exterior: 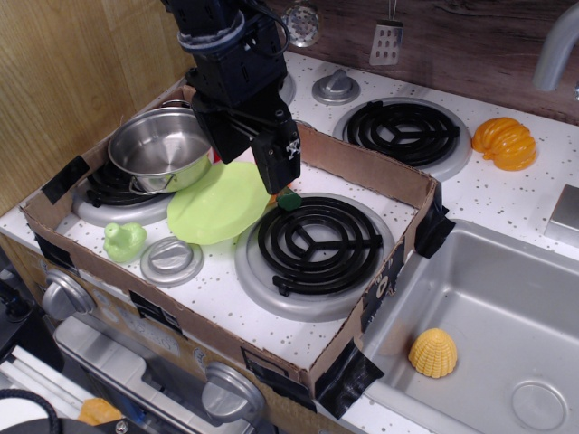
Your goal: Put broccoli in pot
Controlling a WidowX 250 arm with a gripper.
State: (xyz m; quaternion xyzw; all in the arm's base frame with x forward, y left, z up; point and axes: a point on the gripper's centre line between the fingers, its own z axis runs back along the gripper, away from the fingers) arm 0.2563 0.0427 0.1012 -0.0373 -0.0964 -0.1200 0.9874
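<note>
The broccoli, a small pale green lumpy toy, stands at the front left of the stove top, next to a grey stove knob. The shiny steel pot sits on the front left burner, open and empty as far as I can see. My black gripper hangs over the right edge of a lime-green plate, well to the right of the broccoli and the pot. Its fingertips are dark and partly hidden, with a small dark green and orange bit just under them.
A low cardboard wall with black tape frames the stove top. A black coil burner lies right of the plate, another behind. An orange toy sits on the counter. A yellow toy lies in the sink.
</note>
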